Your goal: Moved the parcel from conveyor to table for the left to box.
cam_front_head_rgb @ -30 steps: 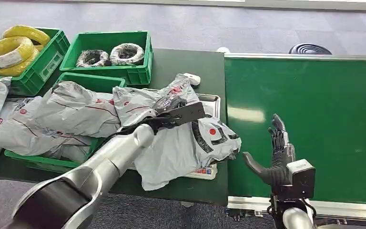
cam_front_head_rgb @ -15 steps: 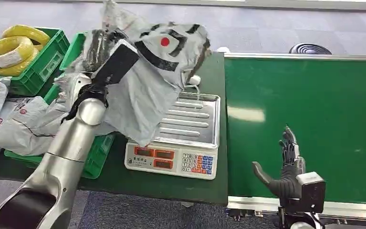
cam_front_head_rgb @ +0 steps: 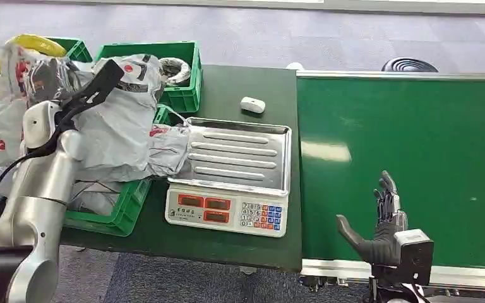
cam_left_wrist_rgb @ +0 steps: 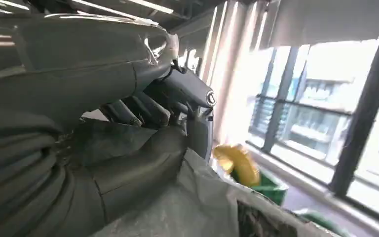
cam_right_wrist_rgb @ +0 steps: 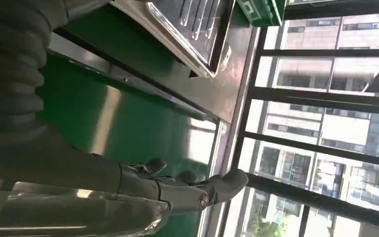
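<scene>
The left hand (cam_front_head_rgb: 79, 95) grips the grey parcel (cam_front_head_rgb: 123, 126) above the green crate (cam_front_head_rgb: 123, 211). The right hand (cam_front_head_rgb: 379, 224) hovers over the conveyor (cam_front_head_rgb: 417, 126), fingers spread, holding nothing.

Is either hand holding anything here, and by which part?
The left hand grips a grey parcel by its upper end, above the green crate. The right hand holds nothing, open over the conveyor.

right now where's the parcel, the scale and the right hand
parcel (cam_front_head_rgb: 123, 129): head view, on its grey plastic below the left hand.
scale (cam_front_head_rgb: 239, 154): head view, on the bare ribbed steel pan.
right hand (cam_front_head_rgb: 379, 224): head view, on the palm, over the conveyor.
</scene>
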`<state>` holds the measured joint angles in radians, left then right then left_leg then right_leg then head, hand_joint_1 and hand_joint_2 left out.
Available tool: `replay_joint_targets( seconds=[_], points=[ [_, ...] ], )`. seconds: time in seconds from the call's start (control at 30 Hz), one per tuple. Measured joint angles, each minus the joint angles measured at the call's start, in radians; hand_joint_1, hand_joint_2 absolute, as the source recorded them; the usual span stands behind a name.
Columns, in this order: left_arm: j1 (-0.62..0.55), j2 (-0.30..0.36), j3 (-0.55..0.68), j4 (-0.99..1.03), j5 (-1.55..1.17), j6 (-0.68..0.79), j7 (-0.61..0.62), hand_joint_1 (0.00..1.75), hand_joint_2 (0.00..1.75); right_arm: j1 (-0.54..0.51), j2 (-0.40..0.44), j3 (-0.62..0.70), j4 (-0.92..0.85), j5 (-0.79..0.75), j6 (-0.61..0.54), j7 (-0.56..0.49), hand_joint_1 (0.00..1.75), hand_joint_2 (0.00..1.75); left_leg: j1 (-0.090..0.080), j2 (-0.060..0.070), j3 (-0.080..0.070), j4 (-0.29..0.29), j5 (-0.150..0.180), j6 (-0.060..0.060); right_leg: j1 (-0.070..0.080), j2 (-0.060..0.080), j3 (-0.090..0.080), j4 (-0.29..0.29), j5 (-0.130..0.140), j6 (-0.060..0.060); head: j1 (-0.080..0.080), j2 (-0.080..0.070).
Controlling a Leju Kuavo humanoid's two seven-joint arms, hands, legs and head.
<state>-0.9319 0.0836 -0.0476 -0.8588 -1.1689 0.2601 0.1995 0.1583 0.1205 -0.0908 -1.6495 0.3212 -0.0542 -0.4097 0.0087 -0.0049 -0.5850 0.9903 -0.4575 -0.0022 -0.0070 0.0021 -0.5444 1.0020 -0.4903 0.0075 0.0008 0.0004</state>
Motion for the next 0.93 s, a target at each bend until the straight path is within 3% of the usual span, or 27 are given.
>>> replay_joint_targets(
  seconds=[0.23,0.27,0.3,0.47,0.7,0.83,0.93],
  points=[
    [-0.046,0.013,0.053,0.239,0.008,0.093,-0.024,1.75,1.75,-0.006,0.007,0.001,0.000,-0.001,-0.015,0.015,0.00,1.75,0.000,0.000,-0.001,0.000,0.000,0.000,0.000,0.000,-0.001,0.000,0.000,0.000,0.000,0.000],
    [-0.049,0.014,0.056,0.250,0.011,0.106,-0.032,1.31,1.75,-0.006,0.007,0.001,0.000,-0.003,-0.015,0.015,0.00,1.75,0.000,0.000,-0.001,0.000,0.000,0.000,0.000,0.000,-0.001,0.000,0.000,0.000,0.000,0.000],
    [-0.051,0.015,0.062,0.261,0.019,0.117,-0.041,0.00,1.75,-0.006,0.006,0.000,0.000,-0.005,-0.015,0.015,0.00,1.75,0.000,0.000,-0.001,0.000,0.000,0.000,0.000,0.000,-0.001,0.000,0.000,0.000,0.000,0.000],
    [-0.052,0.019,0.089,0.286,0.047,0.167,-0.060,0.00,1.75,-0.007,0.006,-0.001,0.001,-0.007,-0.015,0.013,0.00,1.75,0.000,-0.001,-0.001,0.000,0.000,0.000,0.000,0.000,-0.001,0.000,0.000,0.000,0.000,0.000],
    [-0.033,0.012,0.142,0.264,0.162,0.184,-0.176,0.00,1.75,-0.007,0.006,-0.001,0.001,-0.006,-0.019,0.012,0.00,1.75,0.000,0.000,-0.001,0.000,0.000,0.000,0.000,0.000,-0.001,0.000,0.000,0.000,0.000,0.000],
    [0.044,-0.018,0.156,0.110,0.458,0.150,-0.472,0.00,1.75,-0.007,0.006,-0.002,0.001,-0.014,-0.021,-0.008,0.00,1.75,0.000,0.000,-0.001,0.000,0.000,0.000,-0.001,0.000,-0.001,0.000,0.000,0.000,0.000,0.000],
    [0.128,-0.048,0.137,-0.071,0.565,0.141,-0.505,0.00,1.75,-0.011,0.006,-0.002,0.004,-0.019,-0.015,-0.019,0.00,1.75,-0.001,0.000,-0.002,0.000,-0.001,0.000,-0.001,0.000,-0.001,-0.001,0.000,0.000,0.000,0.000]
  ],
)
